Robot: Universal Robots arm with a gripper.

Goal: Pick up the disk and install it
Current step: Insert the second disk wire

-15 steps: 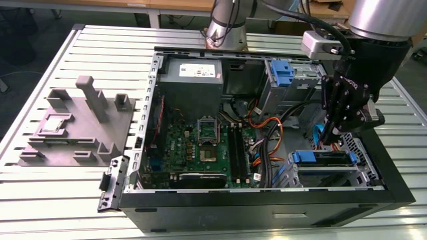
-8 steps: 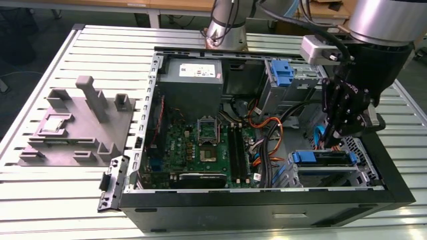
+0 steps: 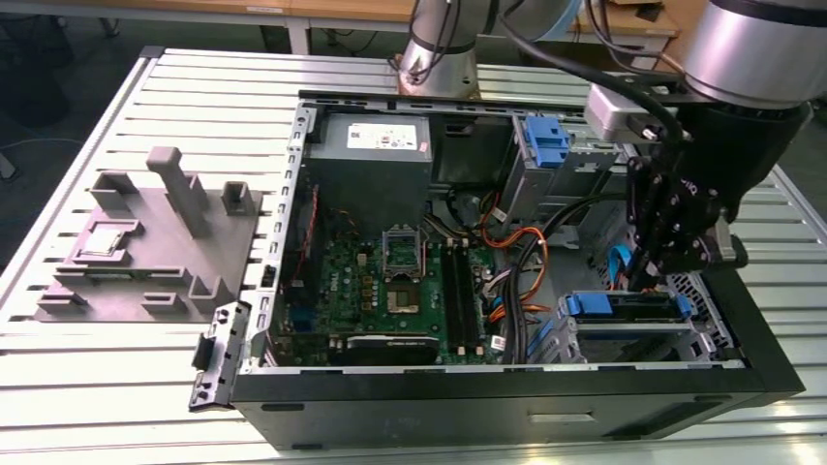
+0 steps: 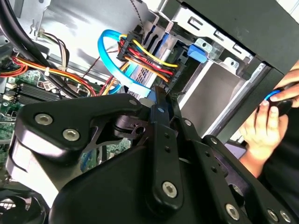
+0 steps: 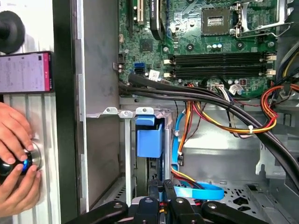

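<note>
Hovering at right of the exterior view: claw [image 3: 663,254], closed on something thin, over the computer case [image 3: 517,397] on a slatted table [image 3: 194,87].

Claw [image 3: 656,276] downward, fingers close together.

Silver-grey arm [image 3: 756,48] with black cables — black linkage hand [image 4: 161,100] studded with silver screws.
</note>
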